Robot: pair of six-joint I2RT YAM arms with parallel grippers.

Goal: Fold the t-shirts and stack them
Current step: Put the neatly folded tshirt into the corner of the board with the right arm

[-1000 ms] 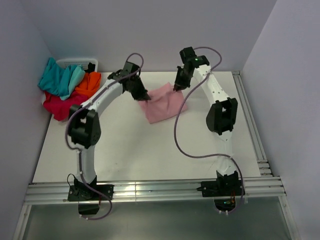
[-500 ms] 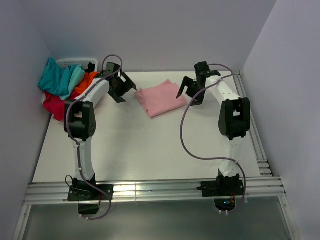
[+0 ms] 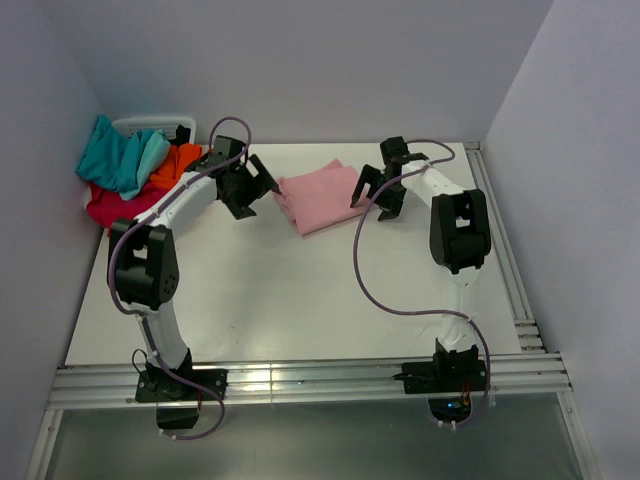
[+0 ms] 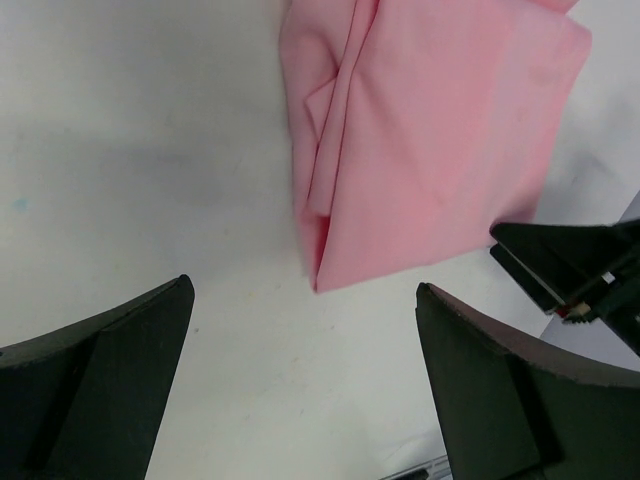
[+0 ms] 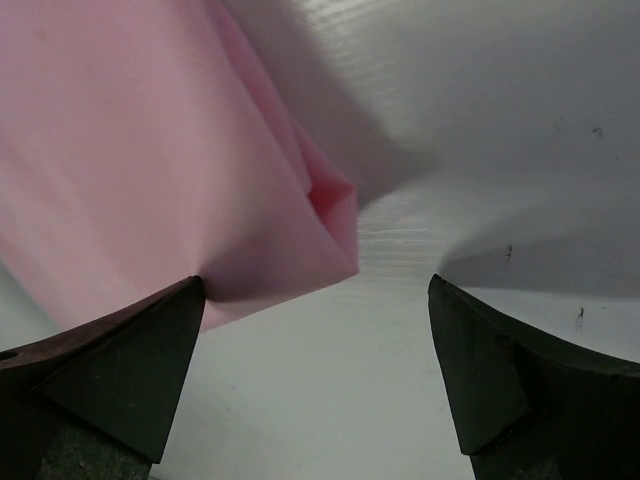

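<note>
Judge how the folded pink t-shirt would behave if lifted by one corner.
Probably floppy: the pink t-shirt lies in soft creased layers, so it would likely sag and unfold. Likely light, being thin cloth. Pushed, its loose edge folds would probably bunch rather than slide.

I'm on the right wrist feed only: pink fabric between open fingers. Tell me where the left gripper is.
Observer: The left gripper is open just off the opposite, left edge of the pink t-shirt, gripping nothing.
Operator: Describe the shirt's whole shape.
Observer: It is folded into a compact, rough rectangle lying flat on the table, with layered edges on the side facing the left gripper.
Operator: List what's left to fold.
Observer: The teal t-shirt, orange t-shirt and red t-shirt lie heaped, unfolded, at the table's far left corner.
</note>
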